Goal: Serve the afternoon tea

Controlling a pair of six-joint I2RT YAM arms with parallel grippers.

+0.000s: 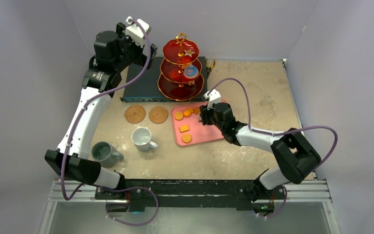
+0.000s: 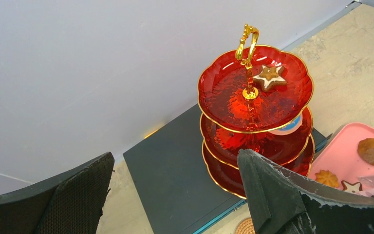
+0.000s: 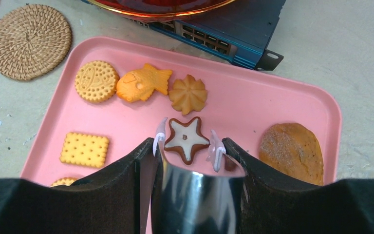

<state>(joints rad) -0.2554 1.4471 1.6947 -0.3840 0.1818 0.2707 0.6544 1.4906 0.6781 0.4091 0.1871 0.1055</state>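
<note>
The red three-tier stand (image 1: 181, 73) with its gold handle stands on the dark box; a star pastry (image 2: 269, 76) lies on its top tier and a blue-white pastry (image 2: 289, 126) on the middle tier. My left gripper (image 2: 175, 195) is open and empty, raised to the left of the stand. My right gripper (image 3: 190, 161) is shut on metal tongs (image 3: 195, 195), low over the pink tray. The clear tong tips straddle a brown-and-white star pastry (image 3: 187, 138). A white mug (image 1: 141, 138), a grey mug (image 1: 103, 152) and two cork coasters (image 1: 135, 114) sit on the table's left half.
The pink tray (image 3: 253, 97) also holds a round biscuit (image 3: 96, 81), a fish pastry (image 3: 141, 84), a flower biscuit (image 3: 188, 93), a square cracker (image 3: 84, 149) and a brown cookie (image 3: 290, 150). The flat dark box (image 1: 143, 85) lies behind the coasters.
</note>
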